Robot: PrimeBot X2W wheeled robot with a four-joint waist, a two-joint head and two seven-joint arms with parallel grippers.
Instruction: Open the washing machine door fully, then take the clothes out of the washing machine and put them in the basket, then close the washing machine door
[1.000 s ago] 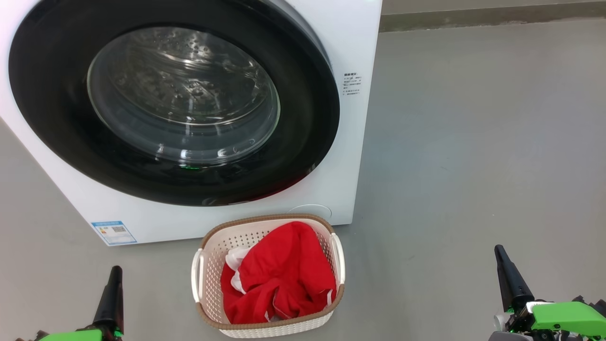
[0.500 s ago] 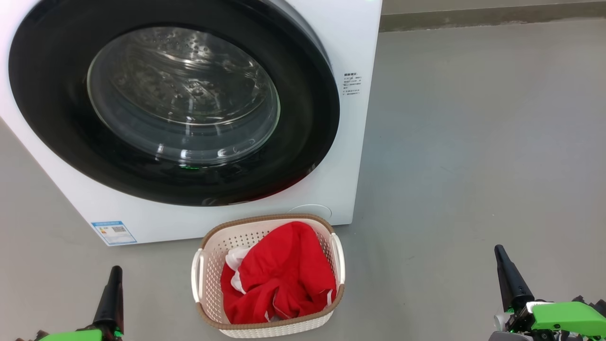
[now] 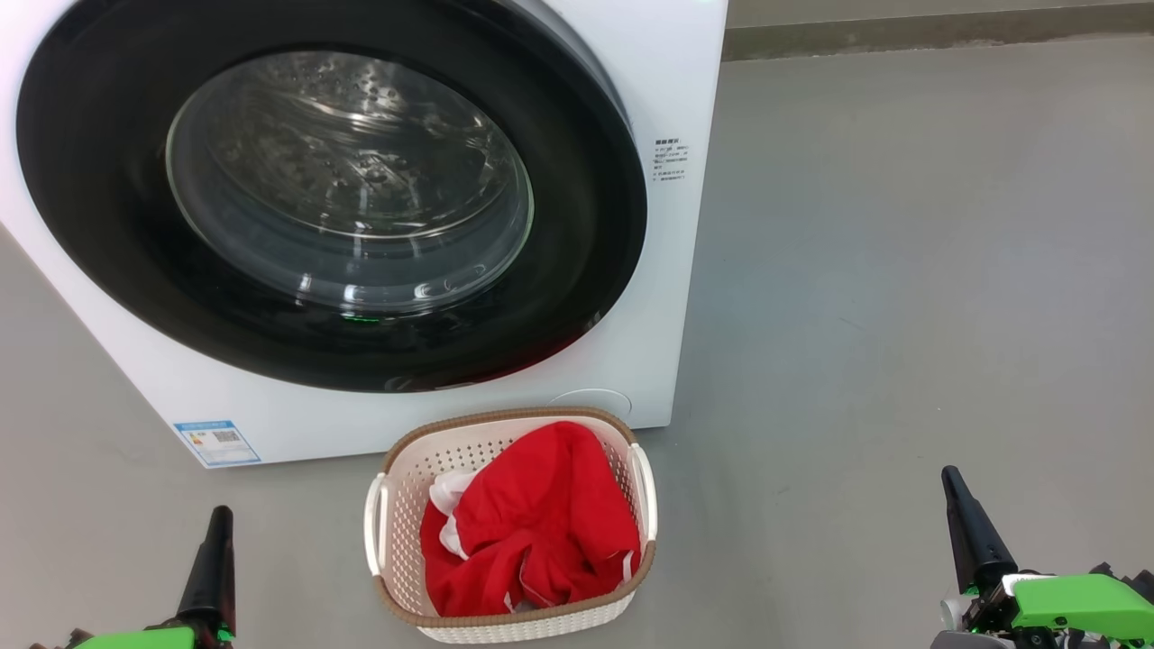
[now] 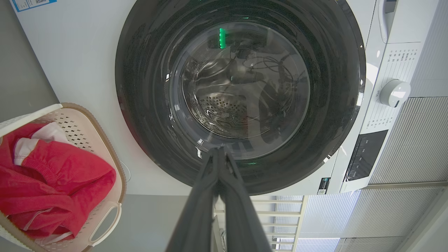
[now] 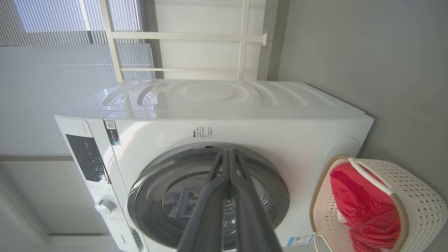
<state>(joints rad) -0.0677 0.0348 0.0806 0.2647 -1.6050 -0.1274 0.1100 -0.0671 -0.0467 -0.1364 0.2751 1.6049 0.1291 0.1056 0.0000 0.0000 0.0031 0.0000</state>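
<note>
At lower left, my left gripper [image 3: 217, 523]: closed, empty. Centre-left, washing machine [image 3: 672, 81]; washing machine door [image 3: 581, 225] shut against it, drum bare behind the glass. Below, basket [image 3: 505, 416] on the floor, clothes [image 3: 541, 523] inside. Lower right, right gripper [image 3: 952, 482]: closed, empty. Nothing has moved this past second; I judge the task finished.

Supporting surface: the floor [image 3: 902, 270], plain, smooth and grey. Two items stand directly on it. The washing machine [image 3: 672, 90] stands at the upper left of the head view. The basket [image 3: 406, 505] stands upright just before the machine's lower front edge; whether they touch cannot be determined.
</note>
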